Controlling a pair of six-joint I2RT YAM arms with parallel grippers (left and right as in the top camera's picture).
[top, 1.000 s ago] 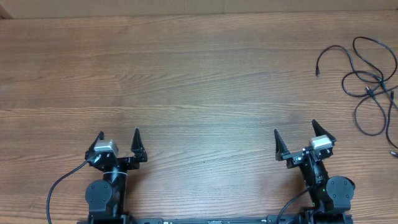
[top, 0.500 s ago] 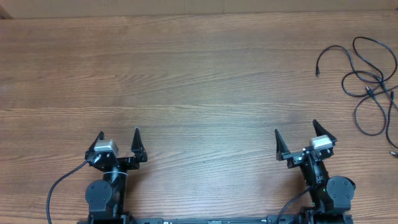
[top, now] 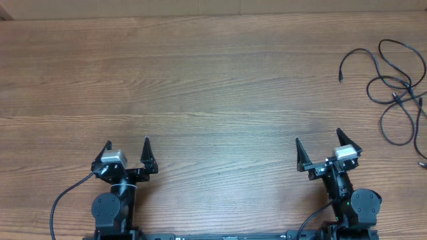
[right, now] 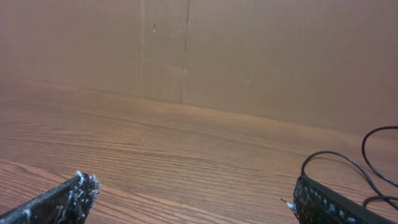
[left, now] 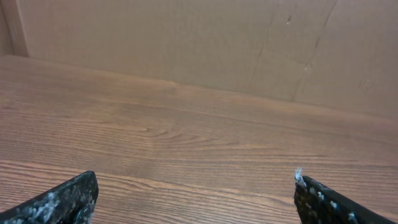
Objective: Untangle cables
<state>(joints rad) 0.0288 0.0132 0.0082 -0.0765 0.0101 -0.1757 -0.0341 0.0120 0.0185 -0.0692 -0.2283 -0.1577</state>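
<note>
I have the left gripper and right gripper both wide open and empty. The cables lie well ahead, right of the latter.

This looks like a robotics lab bench, not a home or a shop. Two small black robot arms, the left arm and the right arm, sit side by side at the near edge of a wood-grain table. A thin black wire curves away from the left one. A plain brown cardboard wall stands along the table's far edge, like a makeshift backdrop. A few thin black cords lie in loose loops near the right edge.
</note>
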